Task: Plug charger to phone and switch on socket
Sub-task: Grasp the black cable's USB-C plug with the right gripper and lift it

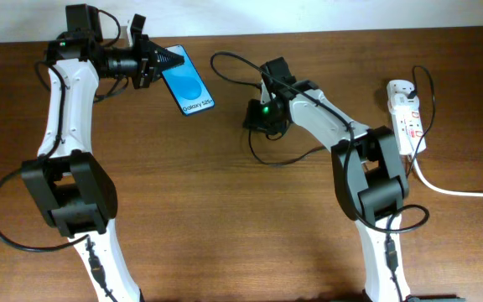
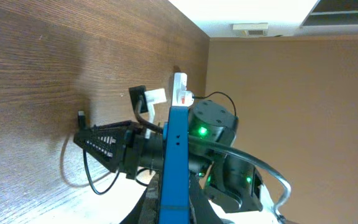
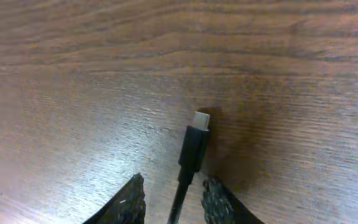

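Left gripper [image 1: 164, 65] clamped on slim black-framed, blue-screen phone [image 1: 189, 81]. Phone's long axis diagonal, white text end toward table centre. Right gripper [image 3: 174, 185]: fingertips flank thin black charger cable [image 3: 193, 149], grip cannot be told. Silver connector tip points away from fingers, over brown wood-grain table [image 1: 225, 210]. Overhead shows white power strip [image 1: 402, 113], far right. Left wrist view alone shows tan wall [image 2: 291, 93], white ceiling [image 2: 241, 12].

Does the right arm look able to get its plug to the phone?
Probably yes: only bare table lies between the right gripper, at the charger, and the phone in the left gripper.
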